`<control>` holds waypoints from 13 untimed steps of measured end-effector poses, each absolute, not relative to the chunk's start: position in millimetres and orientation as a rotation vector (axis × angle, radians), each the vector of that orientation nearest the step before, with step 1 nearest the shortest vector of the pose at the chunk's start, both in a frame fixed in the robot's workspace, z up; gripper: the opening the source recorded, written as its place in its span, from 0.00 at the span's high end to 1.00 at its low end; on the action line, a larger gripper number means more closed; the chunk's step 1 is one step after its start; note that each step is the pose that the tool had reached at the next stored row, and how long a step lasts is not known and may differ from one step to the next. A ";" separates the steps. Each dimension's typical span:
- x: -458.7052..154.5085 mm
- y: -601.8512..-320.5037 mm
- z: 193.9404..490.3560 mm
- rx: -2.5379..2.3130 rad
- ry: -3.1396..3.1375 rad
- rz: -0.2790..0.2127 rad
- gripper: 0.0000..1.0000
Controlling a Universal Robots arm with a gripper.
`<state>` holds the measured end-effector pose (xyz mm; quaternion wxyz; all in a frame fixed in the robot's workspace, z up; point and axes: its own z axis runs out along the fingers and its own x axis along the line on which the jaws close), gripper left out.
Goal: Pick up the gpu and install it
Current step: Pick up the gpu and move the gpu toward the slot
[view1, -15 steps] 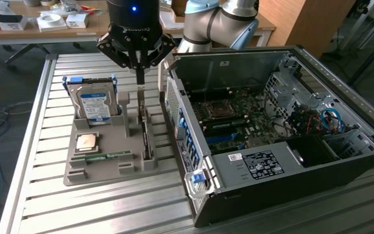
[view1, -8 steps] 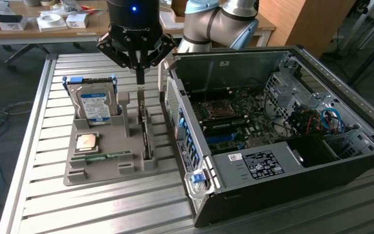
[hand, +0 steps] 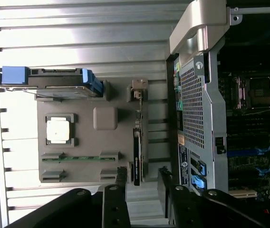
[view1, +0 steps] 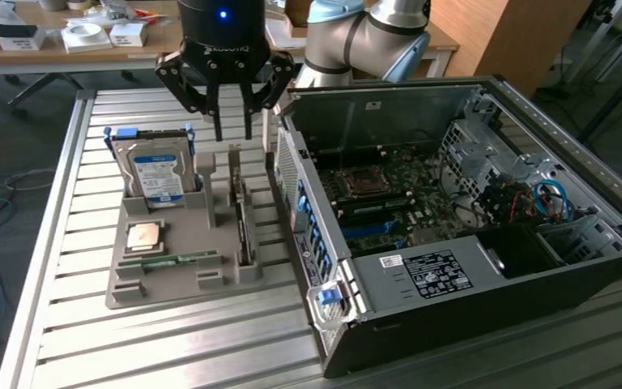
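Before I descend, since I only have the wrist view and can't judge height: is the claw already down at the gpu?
Observer: No. In the exterior view the claw hangs clear above the grey holder, touching nothing.
Operator: Is the gpu upright in its slot?
Observer: Yes, the gpu stands on edge, roughly vertical, beside the open computer case.
Operator: And that blue-railed thing?
Observer: A hard drive, standing up, its blue-and-white label facing the exterior camera.
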<state>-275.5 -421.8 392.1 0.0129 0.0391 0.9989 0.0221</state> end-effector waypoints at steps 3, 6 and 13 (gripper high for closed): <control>-275.5 -421.8 392.1 0.122 3.113 0.069 0.53; -275.5 -421.8 392.1 0.122 3.113 0.069 0.47; -275.5 -421.9 388.5 0.122 3.113 0.069 0.47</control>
